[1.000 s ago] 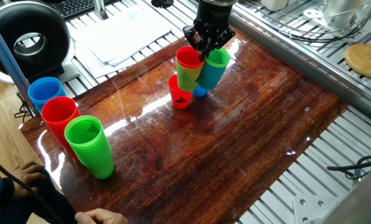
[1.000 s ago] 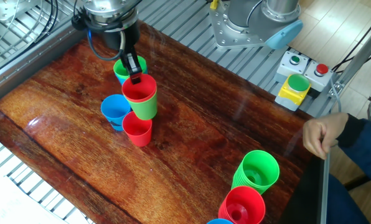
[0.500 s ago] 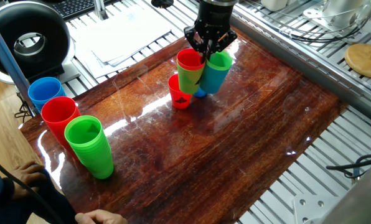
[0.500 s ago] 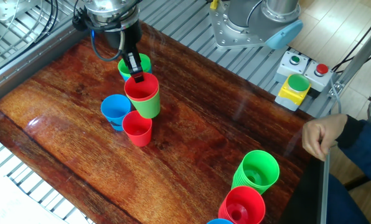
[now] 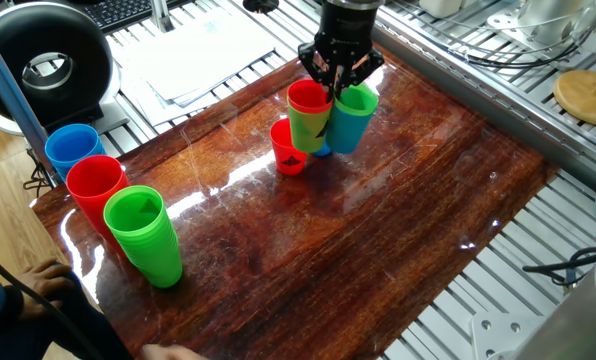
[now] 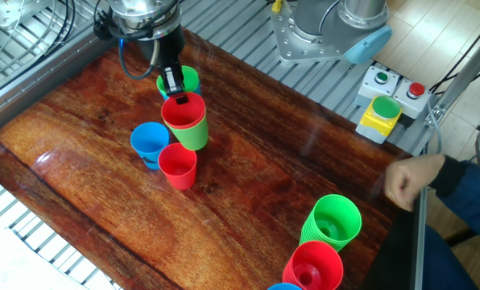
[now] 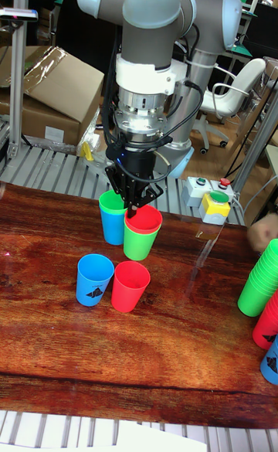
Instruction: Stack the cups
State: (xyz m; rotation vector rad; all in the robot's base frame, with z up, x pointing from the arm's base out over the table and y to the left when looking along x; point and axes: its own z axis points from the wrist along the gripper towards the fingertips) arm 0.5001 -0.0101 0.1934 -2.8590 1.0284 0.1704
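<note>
At the left edge of the table (image 5: 378,230) stand the three tall piles (image 5: 143,235) of nested cups, untouched and no part of the job. Toward the middle, a single red cup (image 5: 289,150) sits upright on the wood, with a single blue cup (image 6: 149,142) just beside it, mostly hidden in the one fixed view. Next comes the red-in-green pair (image 5: 306,125), whose rim the gripper (image 5: 330,88) has clamped, one finger inside the red cup and one outside. Over the last second this pair has drifted slightly rightward, together with the green-in-blue pair (image 5: 355,120), the two touching. The held pair is clear of the table. The shift suggests the green-in-blue pair is being carried along with it; the two singles would remain to be stacked.
</note>
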